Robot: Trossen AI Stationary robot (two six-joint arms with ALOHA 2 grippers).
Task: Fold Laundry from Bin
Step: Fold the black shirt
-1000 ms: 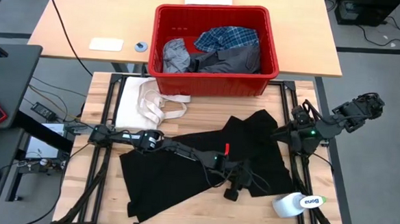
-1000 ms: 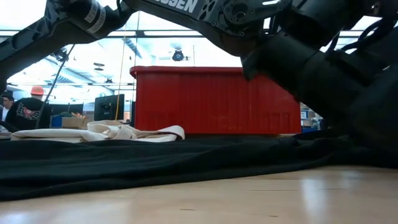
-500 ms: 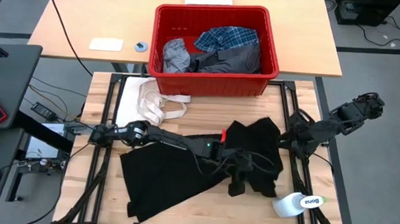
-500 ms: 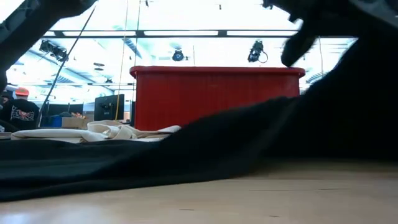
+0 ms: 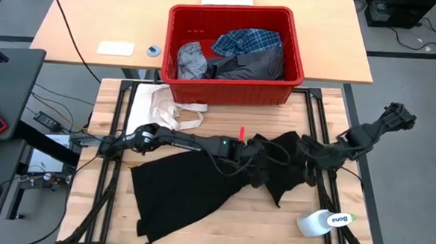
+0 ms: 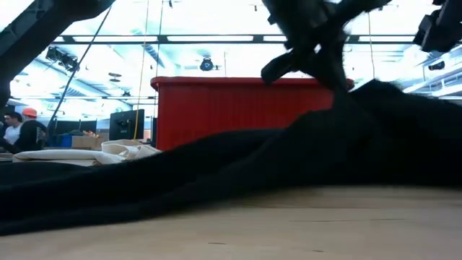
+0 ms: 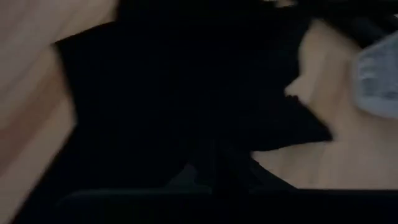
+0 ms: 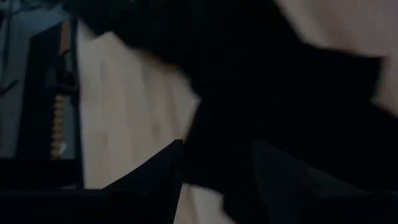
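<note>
Slatted wooden desk in front, with a second, tan desk behind it.

Across the wooden desk: the large black garment, flat and spread on the left half, drawn up into a bunched ridge on the right half. Seen from the low view as a dark slope rising toward the right, in front of the bin.

At the far edge of the wooden desk, overlapping the tan one: the red bin, upright. Holds the rest of the laundry: blue-and-white plaid shirt at the back, dark grey garment to the right front, light grey garment to the left.

Just left of the bin's front corner: cream cloth with strap loops, lying flat, apart from the black garment.

Reaching from the left edge across the middle of the desk: the left arm, low over the cloth. Left gripper pressed together, pinching the bunched part of the black garment.

Coming in from the right edge: the right arm, stretched toward the centre. Right gripper at the right end of the same bunched ridge, with black cloth right at it; part open, not clamped on the cloth.

Near the front right corner: a white Bona bottle on its side, clear of the garment.

On the tan desk, left of the bin: a white card and a small round disc.
</note>
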